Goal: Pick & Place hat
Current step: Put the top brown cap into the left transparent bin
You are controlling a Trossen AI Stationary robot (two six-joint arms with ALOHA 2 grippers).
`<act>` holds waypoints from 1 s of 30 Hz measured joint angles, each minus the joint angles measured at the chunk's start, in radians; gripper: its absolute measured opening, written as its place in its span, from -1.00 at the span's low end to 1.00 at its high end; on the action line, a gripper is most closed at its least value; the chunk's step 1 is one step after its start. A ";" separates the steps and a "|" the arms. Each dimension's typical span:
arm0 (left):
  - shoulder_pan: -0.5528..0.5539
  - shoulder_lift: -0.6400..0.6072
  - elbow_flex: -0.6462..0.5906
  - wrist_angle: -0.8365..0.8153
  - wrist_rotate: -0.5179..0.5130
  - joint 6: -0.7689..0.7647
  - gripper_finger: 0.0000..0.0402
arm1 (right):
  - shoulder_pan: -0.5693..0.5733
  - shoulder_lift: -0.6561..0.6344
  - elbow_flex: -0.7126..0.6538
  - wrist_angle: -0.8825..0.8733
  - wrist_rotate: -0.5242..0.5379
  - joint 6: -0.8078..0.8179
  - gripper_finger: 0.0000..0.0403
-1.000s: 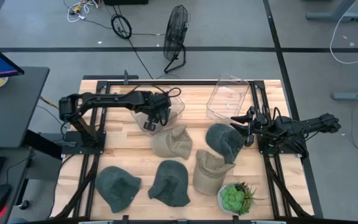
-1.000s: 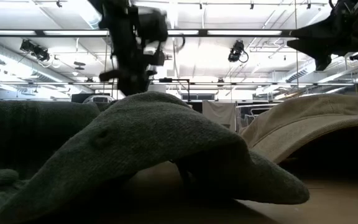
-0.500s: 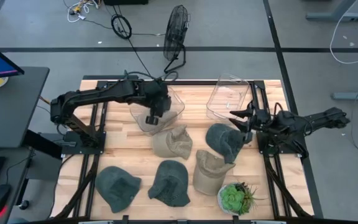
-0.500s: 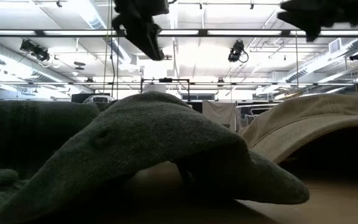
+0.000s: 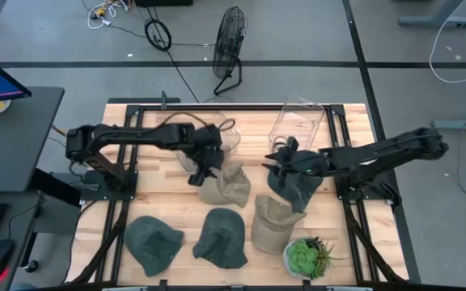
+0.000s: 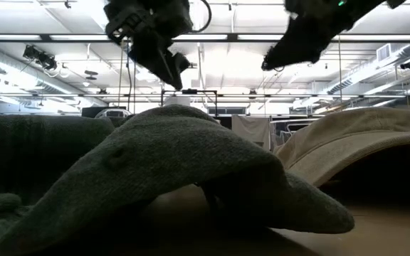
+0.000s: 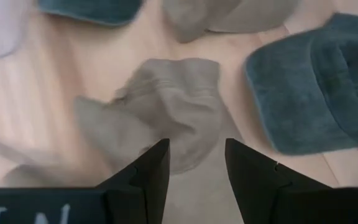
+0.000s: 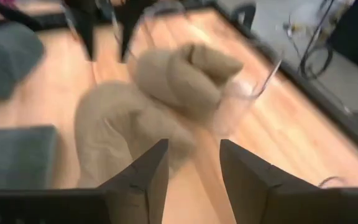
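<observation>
A crumpled beige cloth hat (image 5: 223,185) lies on the pale wooden-slat counter (image 5: 156,202), near its middle. The left gripper (image 5: 195,175) hangs just beside that hat's edge, its jaws parted and empty; in the left wrist view the hat (image 7: 166,112) sits just beyond the two dark fingertips (image 7: 156,163). The right gripper (image 5: 277,158) hovers on the hat's other side, above a dark grey-green hat (image 5: 293,184), jaws likewise apart and holding nothing. Two clear plastic bins (image 5: 298,126) stand behind the beige hat.
</observation>
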 joint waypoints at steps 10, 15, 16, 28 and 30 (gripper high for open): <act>-0.114 0.015 -0.174 0.327 -0.008 0.000 -0.20 | -0.045 0.207 0.074 -0.036 -0.157 0.061 -0.26; -0.122 0.069 -0.174 0.397 -0.069 0.000 -0.17 | -0.066 0.233 0.078 -0.037 -0.172 0.053 -0.26; -0.118 0.081 -0.174 0.399 -0.079 0.001 -0.15 | -0.069 0.233 0.078 -0.039 -0.172 0.053 -0.26; -0.075 0.217 -0.172 0.361 -0.076 -0.002 0.15 | -0.088 0.233 0.078 -0.031 -0.172 0.028 -0.26; -0.075 0.222 -0.171 0.353 -0.073 0.000 0.08 | -0.088 0.233 0.078 -0.029 -0.171 0.027 -0.26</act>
